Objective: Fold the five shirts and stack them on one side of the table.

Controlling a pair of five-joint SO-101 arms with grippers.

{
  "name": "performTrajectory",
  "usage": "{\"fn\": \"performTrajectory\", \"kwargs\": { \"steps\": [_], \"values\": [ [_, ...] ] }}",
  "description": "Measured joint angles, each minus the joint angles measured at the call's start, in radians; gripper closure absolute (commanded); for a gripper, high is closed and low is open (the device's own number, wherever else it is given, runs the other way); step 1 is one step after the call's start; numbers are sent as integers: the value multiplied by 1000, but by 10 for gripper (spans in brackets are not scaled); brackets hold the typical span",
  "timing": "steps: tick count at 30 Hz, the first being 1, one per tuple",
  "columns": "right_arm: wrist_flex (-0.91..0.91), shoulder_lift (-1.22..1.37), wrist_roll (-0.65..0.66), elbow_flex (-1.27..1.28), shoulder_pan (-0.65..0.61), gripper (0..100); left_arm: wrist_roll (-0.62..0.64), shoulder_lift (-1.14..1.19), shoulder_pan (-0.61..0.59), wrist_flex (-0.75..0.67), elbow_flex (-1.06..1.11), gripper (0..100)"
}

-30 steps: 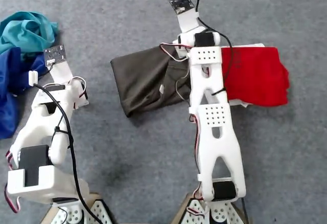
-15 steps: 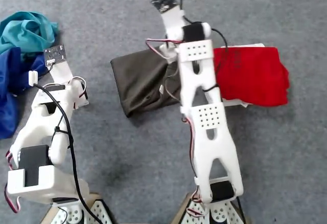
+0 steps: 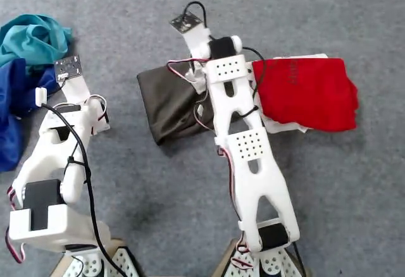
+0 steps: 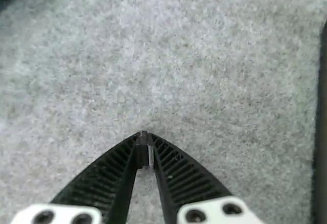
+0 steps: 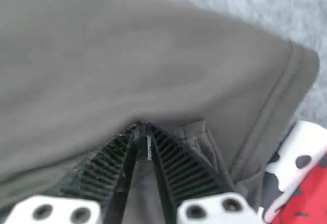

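Note:
A dark grey shirt (image 3: 168, 100) lies folded at the table's middle. The right arm (image 3: 231, 93) stretches across its right part. In the right wrist view my right gripper (image 5: 142, 131) is shut, its tips empty over the dark grey shirt (image 5: 127, 55). To the right lies a folded red shirt (image 3: 310, 93) on top of a white spotted one (image 3: 278, 124). A teal shirt (image 3: 35, 36) and a blue shirt (image 3: 12, 100) lie crumpled at the far left. My left gripper (image 4: 143, 137) is shut on nothing over bare carpet beside them.
Grey carpet (image 3: 354, 188) covers the table, with open room along the front and at the back right. Both arm bases stand at the near edge. Servo cables loop beside the right arm (image 3: 196, 109).
The right arm has swung left, off the red shirt's edge and over the dark grey shirt, uncovering more of the red shirt. The left arm has kept still.

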Motion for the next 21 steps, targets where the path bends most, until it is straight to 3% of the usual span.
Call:
{"fn": "performTrajectory", "kwargs": {
  "steps": [12, 21],
  "values": [
    [6, -14, 0, 29, 91, 984, 0, 0, 0, 0, 0, 971],
    [6, -359, 0, 522, 97, 984, 0, 0, 0, 0, 0, 971]
  ]
}}
